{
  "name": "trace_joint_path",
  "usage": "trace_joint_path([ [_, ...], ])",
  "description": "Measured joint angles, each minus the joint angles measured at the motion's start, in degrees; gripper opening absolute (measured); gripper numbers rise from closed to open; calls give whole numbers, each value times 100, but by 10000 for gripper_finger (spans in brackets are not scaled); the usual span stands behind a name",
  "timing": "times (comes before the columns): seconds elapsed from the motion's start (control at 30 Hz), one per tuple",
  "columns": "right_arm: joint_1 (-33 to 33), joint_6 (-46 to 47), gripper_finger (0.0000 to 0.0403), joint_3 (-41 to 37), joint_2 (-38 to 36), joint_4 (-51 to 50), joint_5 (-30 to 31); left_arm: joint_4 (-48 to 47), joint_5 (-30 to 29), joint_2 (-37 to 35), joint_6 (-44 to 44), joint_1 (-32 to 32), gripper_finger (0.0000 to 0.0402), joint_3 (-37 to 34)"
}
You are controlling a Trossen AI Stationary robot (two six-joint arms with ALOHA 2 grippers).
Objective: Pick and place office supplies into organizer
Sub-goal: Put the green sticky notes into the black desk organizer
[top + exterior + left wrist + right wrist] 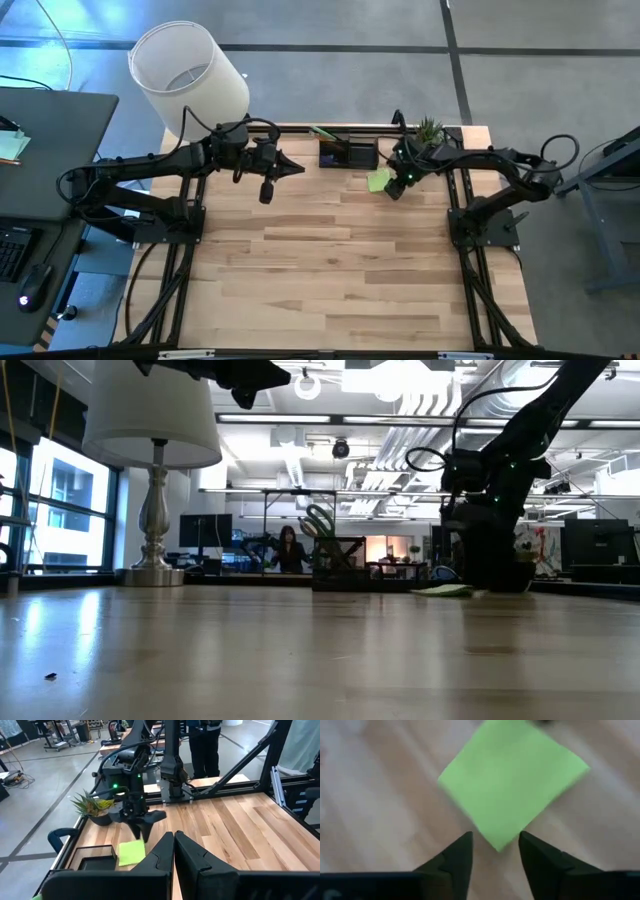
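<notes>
The lime-green sticky-note pad [378, 181] lies flat on the table just right of the black organizer [348, 153], which stands at the far edge. Green scissor handles [320, 520] stick up out of the organizer. My right gripper [495, 845] is open and points down over the pad [512, 785]. Its two fingers stand on either side of one corner of the pad, and I see no touch. In the left wrist view the right gripper [143, 826] hangs low over the pad [131, 853]. My left gripper [297, 166] is shut, empty and held high, left of the organizer.
A white-shaded lamp [190, 72] stands at the far left corner, behind the left arm. A small potted plant [430, 130] sits at the far edge, close behind the right gripper. The near half of the wooden table [330, 280] is bare boards.
</notes>
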Motion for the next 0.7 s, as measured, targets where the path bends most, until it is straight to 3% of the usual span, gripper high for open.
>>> trace_joint_path([
  [0.13,192,1,111,0,0,141,-429,0,2,0,0,0,1,0],
  [0.33,482,17,65,0,-4,593,-437,0,2,0,0,0,1,0],
  [0.53,716,-136,45,0,-7,354,-399,0,4,-1,0,0,1,0],
  [0.7,1396,-201,44,6,-9,202,-233,0,4,0,2,0,1,0],
])
